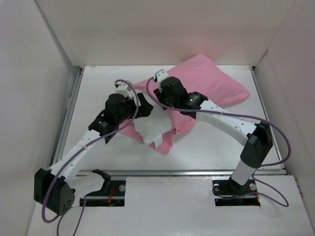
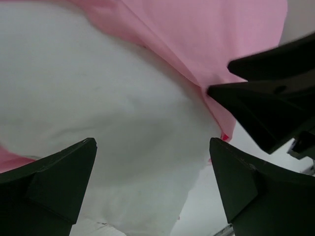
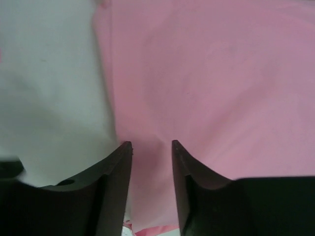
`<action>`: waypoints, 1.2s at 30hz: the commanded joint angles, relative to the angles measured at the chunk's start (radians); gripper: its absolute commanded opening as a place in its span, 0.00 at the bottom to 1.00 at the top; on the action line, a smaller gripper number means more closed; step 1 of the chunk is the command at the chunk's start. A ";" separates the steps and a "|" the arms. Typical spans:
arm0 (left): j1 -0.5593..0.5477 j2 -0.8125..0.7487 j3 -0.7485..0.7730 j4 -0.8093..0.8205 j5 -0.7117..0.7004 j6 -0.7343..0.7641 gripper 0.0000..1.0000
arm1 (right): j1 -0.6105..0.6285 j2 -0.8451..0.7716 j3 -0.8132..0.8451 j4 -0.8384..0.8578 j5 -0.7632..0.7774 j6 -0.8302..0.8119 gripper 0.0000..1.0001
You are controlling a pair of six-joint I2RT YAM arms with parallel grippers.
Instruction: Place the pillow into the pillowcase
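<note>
The pink pillowcase lies at the back of the table with the white pillow mostly inside it; one white end sticks out at the near left opening. My left gripper is open, its jaws wide on either side of the exposed pillow end, with the pillowcase edge just beyond. My right gripper sits at the pillowcase opening, its jaws close together on a fold of pink pillowcase fabric, with the pillow to their left.
White walls enclose the table on the left, back and right. A metal rail runs along the near edge in front of the arm bases. The right gripper's black body shows close by in the left wrist view.
</note>
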 commanded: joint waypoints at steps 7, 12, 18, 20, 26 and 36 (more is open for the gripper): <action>-0.084 0.146 0.031 0.099 0.105 0.044 0.79 | -0.001 0.027 0.010 -0.002 0.007 0.064 0.55; -0.084 0.180 0.020 0.099 0.057 0.034 0.50 | -0.001 -0.022 -0.001 -0.011 -0.070 0.064 0.59; -0.093 0.189 0.020 0.110 0.057 0.025 0.38 | -0.001 -0.016 -0.044 0.015 -0.066 0.038 0.62; -0.093 0.189 0.020 0.110 0.057 0.025 0.36 | -0.001 0.017 -0.033 0.015 -0.001 0.048 0.62; -0.093 0.199 0.020 0.110 0.048 0.034 0.34 | -0.001 0.068 0.000 0.015 0.189 0.066 0.29; -0.122 0.338 0.043 0.327 0.083 0.020 0.25 | -0.001 -0.015 0.143 -0.066 -0.583 0.043 0.00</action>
